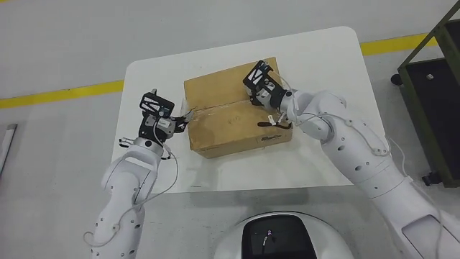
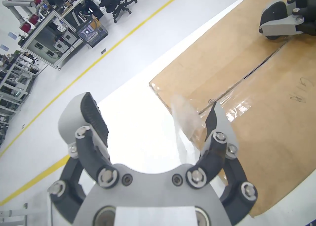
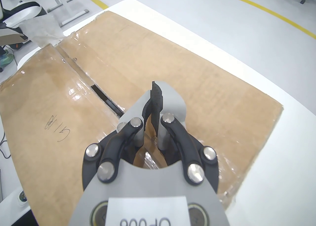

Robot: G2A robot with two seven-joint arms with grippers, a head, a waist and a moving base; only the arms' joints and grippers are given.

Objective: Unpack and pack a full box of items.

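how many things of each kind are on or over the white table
brown cardboard box: 1
clear peeled tape strip: 1
robot hands: 2, left hand and right hand
total: 4

a cardboard box [image 1: 224, 126] sits on the white table [image 1: 327, 65].

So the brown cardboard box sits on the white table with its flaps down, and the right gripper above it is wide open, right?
Not quite: the right gripper is shut, as the right wrist view shows. The brown cardboard box does sit on the white table with its flaps down.
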